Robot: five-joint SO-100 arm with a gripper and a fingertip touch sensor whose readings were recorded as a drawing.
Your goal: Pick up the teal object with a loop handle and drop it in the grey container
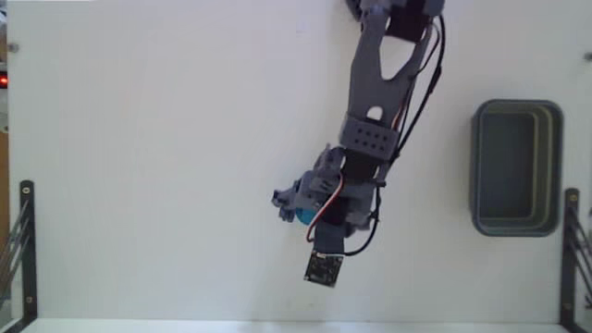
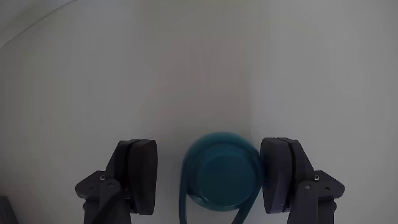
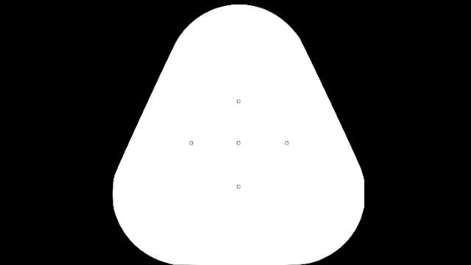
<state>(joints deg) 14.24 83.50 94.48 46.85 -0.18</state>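
Teal cup (image 2: 222, 176) round, thin loop handle, between spread hand (image 2: 211, 174) fingers.

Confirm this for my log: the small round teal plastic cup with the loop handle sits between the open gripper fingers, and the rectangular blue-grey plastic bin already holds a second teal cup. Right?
Not quite. The rectangular blue-grey plastic bin is empty in the fixed view. The rest holds: the wrist view shows the small round teal plastic cup between the fingers of the open gripper.

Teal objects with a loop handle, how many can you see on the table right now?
1. The teal object with a loop handle sits between the fingers of the open tool, nearer the right finger in the wrist view. The arm could hide others in the fixed view.
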